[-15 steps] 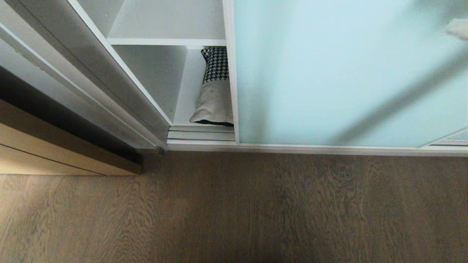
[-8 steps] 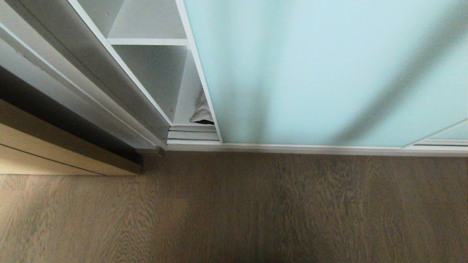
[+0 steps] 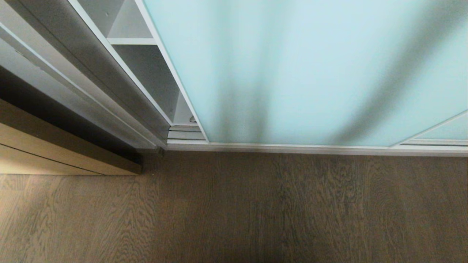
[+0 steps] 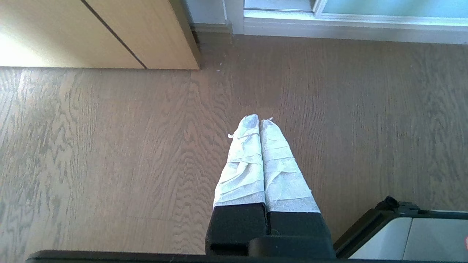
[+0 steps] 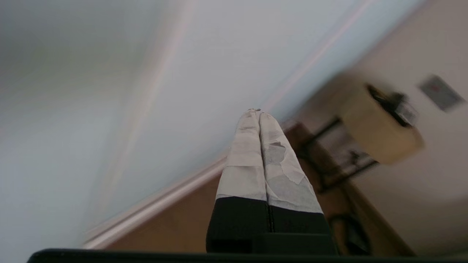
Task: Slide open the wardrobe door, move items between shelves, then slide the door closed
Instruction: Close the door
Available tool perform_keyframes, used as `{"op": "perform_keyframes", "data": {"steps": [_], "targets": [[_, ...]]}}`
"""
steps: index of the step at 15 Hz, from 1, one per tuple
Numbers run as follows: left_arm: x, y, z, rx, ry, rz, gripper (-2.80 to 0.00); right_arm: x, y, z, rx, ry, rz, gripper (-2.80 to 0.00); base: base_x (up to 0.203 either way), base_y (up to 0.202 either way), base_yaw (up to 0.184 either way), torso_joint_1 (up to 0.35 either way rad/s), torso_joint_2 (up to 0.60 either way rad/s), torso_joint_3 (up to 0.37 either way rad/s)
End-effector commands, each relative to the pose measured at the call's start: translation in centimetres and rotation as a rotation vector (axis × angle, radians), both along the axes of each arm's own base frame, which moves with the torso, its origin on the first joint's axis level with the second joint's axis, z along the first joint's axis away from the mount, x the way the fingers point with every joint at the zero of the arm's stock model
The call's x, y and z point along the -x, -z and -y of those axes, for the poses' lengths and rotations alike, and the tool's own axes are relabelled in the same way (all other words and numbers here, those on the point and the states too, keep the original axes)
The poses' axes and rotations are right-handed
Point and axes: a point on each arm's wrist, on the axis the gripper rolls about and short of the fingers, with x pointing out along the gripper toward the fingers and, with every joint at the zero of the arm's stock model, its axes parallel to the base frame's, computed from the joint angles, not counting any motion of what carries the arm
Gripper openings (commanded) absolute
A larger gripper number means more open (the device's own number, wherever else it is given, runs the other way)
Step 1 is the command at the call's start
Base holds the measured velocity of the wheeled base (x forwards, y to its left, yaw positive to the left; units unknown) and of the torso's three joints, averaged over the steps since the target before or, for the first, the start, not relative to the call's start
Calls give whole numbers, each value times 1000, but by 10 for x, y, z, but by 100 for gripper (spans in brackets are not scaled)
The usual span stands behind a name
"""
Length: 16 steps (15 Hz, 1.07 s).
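I'm looking down the wardrobe front from the head view. The sliding wardrobe door (image 3: 299, 69) is covering nearly the whole opening; its silver-white leading edge is running diagonally from the top of the view down to the bottom track (image 3: 184, 134), leaving only a narrow wedge of gap against the wardrobe's left side panel (image 3: 120, 80). In that gap I'm seeing the front edge of one of the shelves (image 3: 131, 41) and a sliver of the compartment floor under it. A tiny dark scrap at the base of the door edge could be one of the items, but I can't tell. The rest is hidden behind the frosted glass.

At far right a second frame edge (image 3: 427, 129) is crossing the pane at an angle. Dark shadow bands are lying across the glass.

The wood floor (image 3: 234, 208) in front of the track is giving open room right up to the sill. At left the tan wooden cabinet (image 3: 55, 153) is boxing in that corner.

The left gripper (image 4: 259, 120) is hanging over the floor well back from the sill, taped fingers (image 4: 241, 160) pressed together, holding nothing.

The right gripper (image 5: 259, 111) is pointing up along a pale panel, fingers also pinched together and empty. Whether its tips are touching the panel, I can't tell. The wrist picture is blurred.
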Motion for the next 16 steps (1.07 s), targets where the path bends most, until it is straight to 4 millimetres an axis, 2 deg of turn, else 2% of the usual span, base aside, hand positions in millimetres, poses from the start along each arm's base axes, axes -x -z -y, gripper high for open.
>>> {"op": "perform_keyframes", "data": {"steps": [1, 4, 8, 10, 13, 16], "targets": [[0, 0, 0, 0, -1, -2, -280, -22, 12, 65, -71, 71, -39, -280, 0, 0, 0, 0, 0, 0], [0, 0, 0, 0, -1, -2, -280, -43, 8, 112, -74, 35, -3, -280, 0, 0, 0, 0, 0, 0], [0, 0, 0, 0, -1, -2, -280, -68, 0, 152, -97, -152, 41, -280, 0, 0, 0, 0, 0, 0], [0, 0, 0, 0, -1, -2, -280, -78, 0, 155, -185, -394, 38, -280, 0, 0, 0, 0, 0, 0], [0, 0, 0, 0, -1, -2, -280, -81, 0, 146, -370, -773, 27, -280, 0, 0, 0, 0, 0, 0], [0, 0, 0, 0, -1, -2, -280, -84, -6, 128, -524, -989, 53, -280, 0, 0, 0, 0, 0, 0]]}}
